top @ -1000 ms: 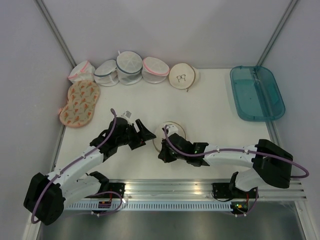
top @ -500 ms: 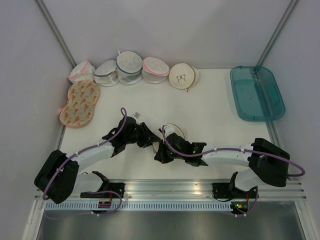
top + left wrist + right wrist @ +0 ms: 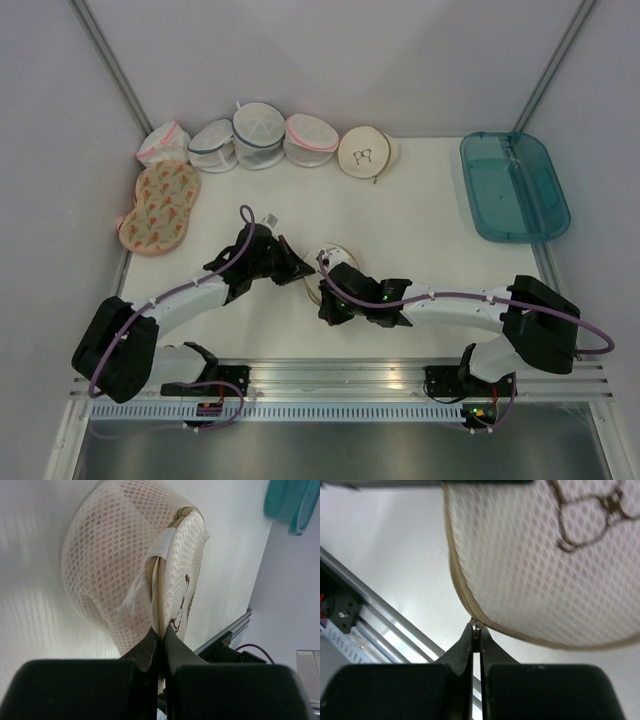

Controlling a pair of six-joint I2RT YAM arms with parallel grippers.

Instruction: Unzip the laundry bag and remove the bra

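The cream mesh laundry bag [image 3: 343,260] lies near the table's front middle, between my two grippers. The left wrist view shows the bag [image 3: 105,555] on edge, with its tan zip rim [image 3: 156,587] running down into my left gripper [image 3: 160,632], which is shut on that rim. In the top view the left gripper [image 3: 303,272] touches the bag's left side. My right gripper [image 3: 476,628] is shut on the small metal zip pull [image 3: 476,624] at the bag's [image 3: 545,565] tan rim, and it sits at the bag's near edge [image 3: 326,298]. The bra is hidden.
A second cream bag with a bra outline [image 3: 365,152] stands at the back beside several white mesh bags [image 3: 258,135]. A flat orange-patterned bag [image 3: 160,205] lies at the left. A teal tray [image 3: 512,185] sits at the back right. A metal rail [image 3: 330,375] runs along the near edge.
My left gripper moved right to the bag and went from wide open to shut on its zip rim. The right gripper stayed shut on the zip pull.
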